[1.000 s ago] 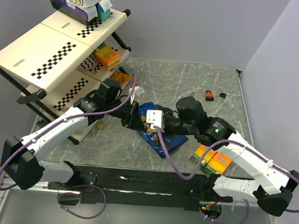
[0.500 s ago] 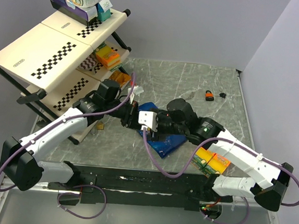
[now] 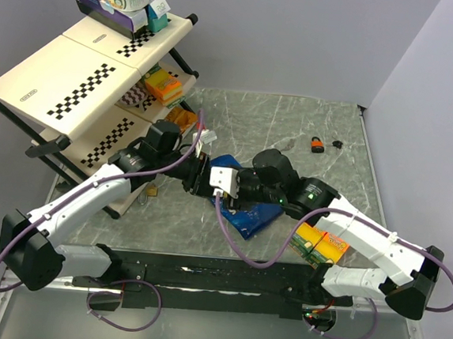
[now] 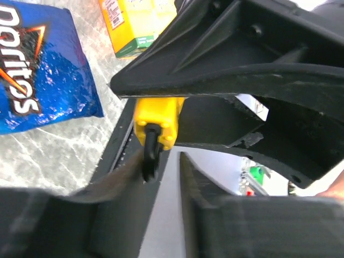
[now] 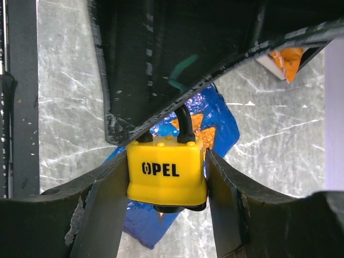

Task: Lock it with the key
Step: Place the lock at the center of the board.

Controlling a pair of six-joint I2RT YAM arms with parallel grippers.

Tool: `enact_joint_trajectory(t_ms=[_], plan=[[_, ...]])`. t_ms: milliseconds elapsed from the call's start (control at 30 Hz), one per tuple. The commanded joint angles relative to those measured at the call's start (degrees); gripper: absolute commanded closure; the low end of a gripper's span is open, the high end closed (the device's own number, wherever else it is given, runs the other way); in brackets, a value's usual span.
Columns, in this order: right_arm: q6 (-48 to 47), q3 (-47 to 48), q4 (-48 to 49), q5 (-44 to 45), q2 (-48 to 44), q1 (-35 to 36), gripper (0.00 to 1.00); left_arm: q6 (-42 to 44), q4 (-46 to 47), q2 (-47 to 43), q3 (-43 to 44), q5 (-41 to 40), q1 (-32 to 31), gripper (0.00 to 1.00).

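Yellow padlock [image 5: 166, 171], black OPEL lettering, black shackle [image 4: 151, 153] on top. It hangs in the air above the blue chip bag [image 3: 253, 213], between both arms. Right gripper [image 5: 166, 180] pinches the body, fingers [image 5: 107, 204] flat on both flanks. Left gripper [image 4: 161, 172] stands slightly parted, the shackle loose against one finger. It looks dense, rigid and slick-sided, so I'd hold the flat body, not the thin shackle.
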Motion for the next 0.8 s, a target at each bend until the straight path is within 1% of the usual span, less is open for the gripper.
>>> enact_joint_trajectory(t_ms=[0,33,67,100,133,200,233,267,300,333,400,433,467,500,533,600,633,767], plan=[[3.18,2.4,2.37,-1.15,-0.67,-2.07,0.67,3.13,0.69,-2.36,2.85,-0.42,0.49,0.58],[3.89,3.28,1.15,-2.03,-0.32,-3.29,0.67,5.93,-0.28,-2.97,3.47,-1.55,0.66,0.53],[4.85,3.81,0.61,-3.0,0.38,-6.61,0.67,7.35,-0.98,-3.32,4.17,-3.74,1.1,0.5],[7.04,4.25,0.09,-5.79,0.73,-8.56,0.68,9.02,-1.43,-3.85,5.22,-4.89,1.36,0.46],[8.28,5.03,-0.62,-7.12,1.17,-10.67,0.68,11.64,-1.78,-5.16,5.5,-6.12,1.54,0.37],[11.43,5.74,-1.06,-9.93,2.93,-16.72,0.68,13.33,-1.17,-6.92,5.76,-10.06,2.33,0.27],[12.41,6.18,-1.15,-10.64,3.63,-18.75,0.69,14.91,-0.3,-8.5,5.41,-10.96,2.51,0.2],[13.55,6.45,-0.89,-11.09,5.38,-20.51,0.7,15.44,0.41,-9.38,4.8,-12.01,2.68,0.16],[16.0,6.8,-0.8,-11.44,6.53,-23.75,0.71,15.8,1.2,-10.09,4.36,-13.59,2.77,0.09],[17.33,7.84,-0.62,-11.53,7.84,-25.18,0.71,16.5,1.99,-11.22,3.92,-14.13,2.69,0.02],[21.36,9.43,-0.54,-10.92,12.94,-27.9,0.73,16.59,4.1,-11.85,2.78,-14.66,2.68,0.01],[22.95,11.26,-0.45,-8.74,14.78,-29.92,0.73,16.33,4.8,-12.11,2.6,-15.01,2.68,0.03],[24.36,12.33,-0.27,-7.59,18.45,-30.89,0.75,16.24,5.42,-12.12,2.25,-15.01,2.77,0.04],[27.51,13.38,0.34,-6.44,20.23,-31.77,0.76,16.15,5.69,-12.2,2.07,-14.93,2.86,0.04],[29.19,15.31,0.69,-4.87,23.64,-33.17,0.76,16.15,5.78,-12.46,1.9,-14.92,2.95,0.04],[33.15,18.21,2.1,-3.45,27.0,-34.15,0.76,16.85,4.82,-12.47,1.81,-15.01,3.21,0.04],[33.95,19.27,2.62,-2.14,30.15,-34.76,0.75,17.64,4.46,-12.47,1.72,-15.01,3.21,0.04],[36.85,24.1,4.21,0.76,37.9,-35.65,0.75,17.38,4.28,-12.73,1.02,-15.19,3.48,0.04]])
